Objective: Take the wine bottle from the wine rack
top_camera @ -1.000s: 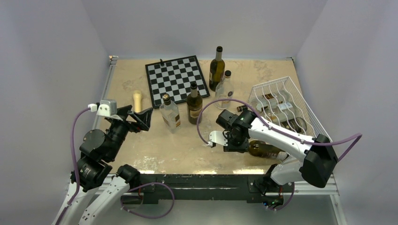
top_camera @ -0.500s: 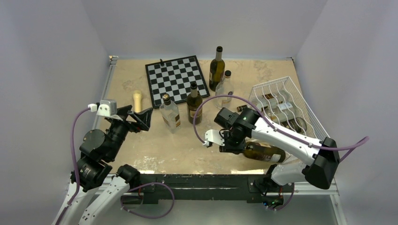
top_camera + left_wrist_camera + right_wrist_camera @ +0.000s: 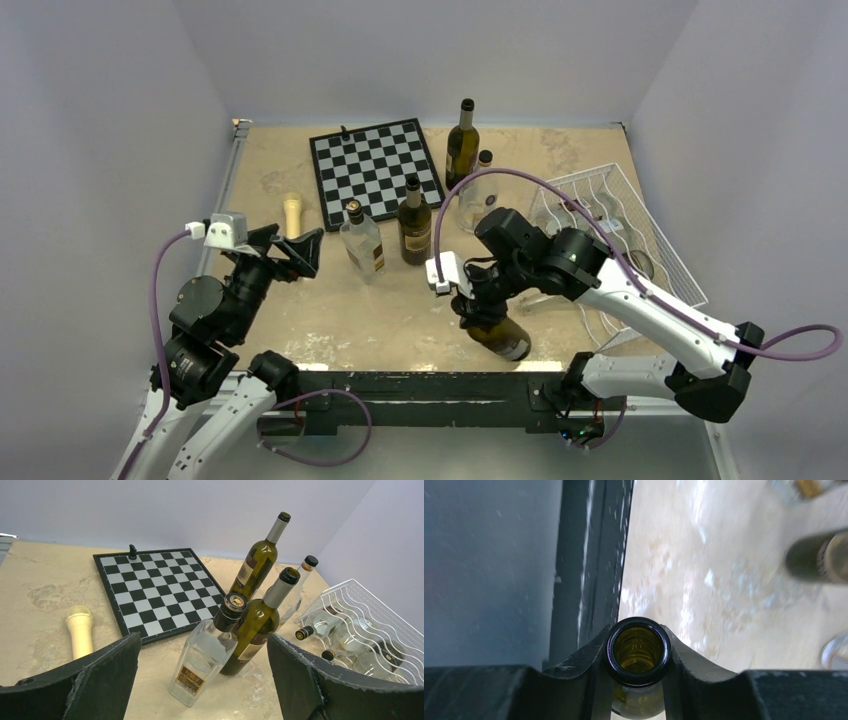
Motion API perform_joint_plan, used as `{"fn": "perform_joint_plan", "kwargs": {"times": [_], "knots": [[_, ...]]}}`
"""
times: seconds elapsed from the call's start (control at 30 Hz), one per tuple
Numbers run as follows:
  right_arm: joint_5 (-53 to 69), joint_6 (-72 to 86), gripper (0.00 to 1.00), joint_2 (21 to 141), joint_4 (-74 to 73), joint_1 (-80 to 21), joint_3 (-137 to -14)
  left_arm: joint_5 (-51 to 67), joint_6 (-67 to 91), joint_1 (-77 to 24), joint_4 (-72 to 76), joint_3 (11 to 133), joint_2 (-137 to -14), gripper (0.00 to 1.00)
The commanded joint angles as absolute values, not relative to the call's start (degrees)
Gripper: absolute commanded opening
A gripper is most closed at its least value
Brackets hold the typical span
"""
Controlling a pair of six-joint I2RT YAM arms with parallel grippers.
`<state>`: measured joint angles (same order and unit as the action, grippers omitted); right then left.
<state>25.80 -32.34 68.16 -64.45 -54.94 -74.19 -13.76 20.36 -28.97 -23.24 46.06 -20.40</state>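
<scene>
Right claw (image 3: 477, 303) grips one bottle (image 3: 503, 338) near one rack (image 3: 660, 240).

Table (image 3: 330, 320) fills middle: beige marbled top, blotchy, darker stains toward 12 o'clock. Plain pale lilac-grey walls box it in: back wall (image 3: 430, 50) at 12 o'clock, left wall (image 3: 90, 150) at 9, right wall (image 3: 760, 130) at 3. Silver metal rail (image 3: 228, 180) runs along table edge at 9 o'clock. Black beam (image 3: 420, 385) spans near edge at 6. Light soft, even; pale glare on tabletop toward 6 o'clock.
</scene>
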Motion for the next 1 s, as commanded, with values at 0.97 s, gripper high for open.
{"fn": "perform_joint_plan", "kwargs": {"times": [0.97], "knots": [[14.0,2.7,0.0,99.6,14.7,-66.9,-90.8,-51.1,21.0,-29.2,-25.4,44.4,-7.0,1.0]]}}
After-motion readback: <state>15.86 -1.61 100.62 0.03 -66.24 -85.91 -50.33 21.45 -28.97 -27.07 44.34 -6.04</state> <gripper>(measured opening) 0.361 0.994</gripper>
